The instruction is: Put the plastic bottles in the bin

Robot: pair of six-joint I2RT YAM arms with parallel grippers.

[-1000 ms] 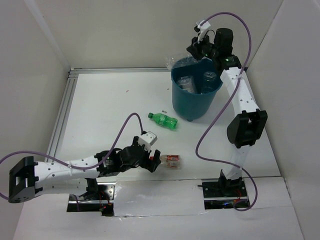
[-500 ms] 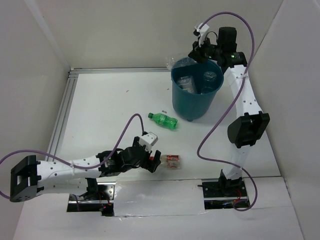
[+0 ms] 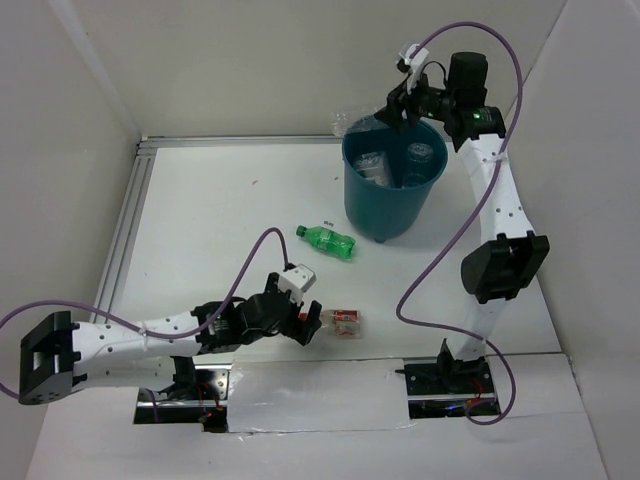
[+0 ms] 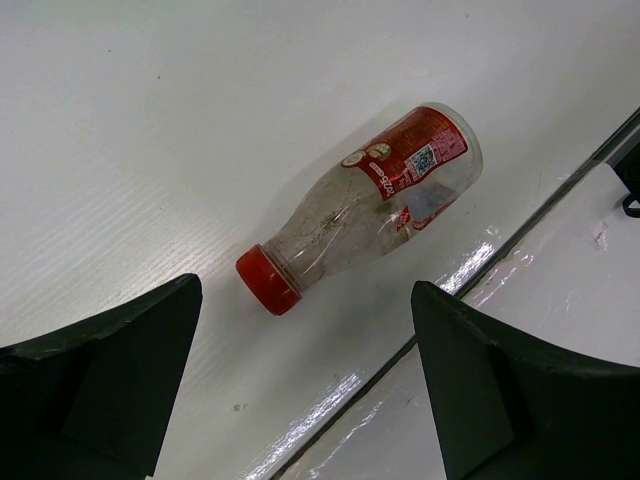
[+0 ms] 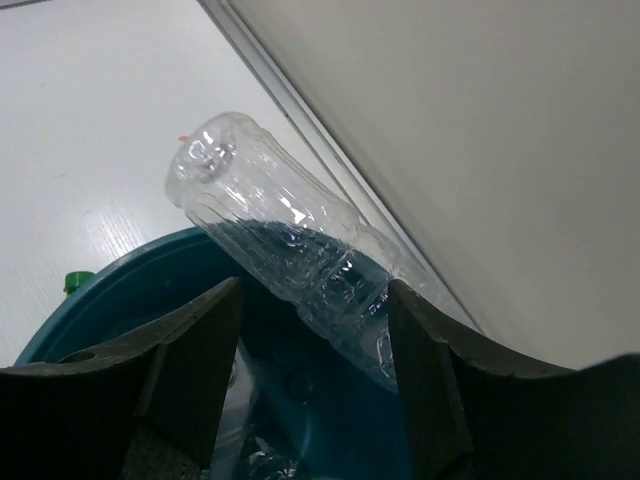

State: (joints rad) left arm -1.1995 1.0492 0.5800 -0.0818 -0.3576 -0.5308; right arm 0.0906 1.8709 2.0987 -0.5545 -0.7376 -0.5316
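Observation:
The teal bin stands at the back right with two clear bottles inside. Over its far rim hangs my right gripper, open. A slim clear bottle lies slanted between its fingers, resting on the bin's rim; the left finger stands apart from it. This bottle pokes out past the rim at the far left. A green bottle lies mid-table. The red-capped, red-labelled bottle lies on its side just ahead of my left gripper, which is wide open and empty.
A metal rail runs along the table's left side and back. White walls close in on all sides. A dark seam at the table's near edge passes right beside the red-labelled bottle. Purple cables loop above both arms.
My right gripper's jaws have spread apart around the clear bottle, and that arm has shifted slightly right and up. The left arm has hardly moved.

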